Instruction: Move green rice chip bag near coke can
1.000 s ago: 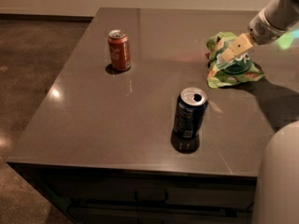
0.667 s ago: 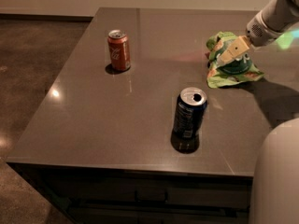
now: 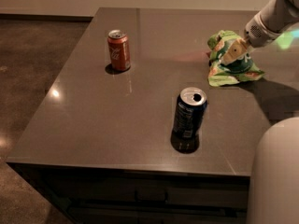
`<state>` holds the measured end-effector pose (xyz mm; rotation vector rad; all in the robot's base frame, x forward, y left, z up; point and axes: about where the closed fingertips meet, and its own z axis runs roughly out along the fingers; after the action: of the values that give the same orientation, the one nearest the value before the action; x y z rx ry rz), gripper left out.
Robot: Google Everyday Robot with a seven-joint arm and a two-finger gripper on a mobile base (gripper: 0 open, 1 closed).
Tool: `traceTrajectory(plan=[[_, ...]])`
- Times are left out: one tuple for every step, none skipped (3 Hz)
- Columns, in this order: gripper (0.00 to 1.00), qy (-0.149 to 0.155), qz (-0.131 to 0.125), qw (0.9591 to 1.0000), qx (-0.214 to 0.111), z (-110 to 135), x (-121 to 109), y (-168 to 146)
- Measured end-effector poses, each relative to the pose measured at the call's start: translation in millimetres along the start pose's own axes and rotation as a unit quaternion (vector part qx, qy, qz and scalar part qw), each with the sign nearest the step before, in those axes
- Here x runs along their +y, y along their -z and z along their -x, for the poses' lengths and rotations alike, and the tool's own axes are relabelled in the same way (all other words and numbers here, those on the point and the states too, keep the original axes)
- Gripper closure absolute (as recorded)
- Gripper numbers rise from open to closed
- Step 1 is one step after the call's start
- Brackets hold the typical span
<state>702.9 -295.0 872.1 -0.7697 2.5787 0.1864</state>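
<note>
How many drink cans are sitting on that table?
2. The coke can stands toward the far left; the dark blue can stands nearer the front, right of middle. The gripper is at the green rice chip bag, far right.

Claw (image 3: 233, 52) at bag (image 3: 225, 73), blue can (image 3: 188, 113) seemingly aside.

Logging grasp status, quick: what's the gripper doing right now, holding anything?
Gripper: down against the top of the green rice chip bag at the right side of the table; whether it grips the bag cannot be told.
</note>
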Motion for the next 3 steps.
traceTrajectory(plan=[[0.84,0.01,0.01,0.9999,-0.002,5,8,1],[1.0,0.036,0.028,0.999,-0.007,20,29,1],[1.0,0.072,0.053,0.9959,-0.013,44,58,-3]])
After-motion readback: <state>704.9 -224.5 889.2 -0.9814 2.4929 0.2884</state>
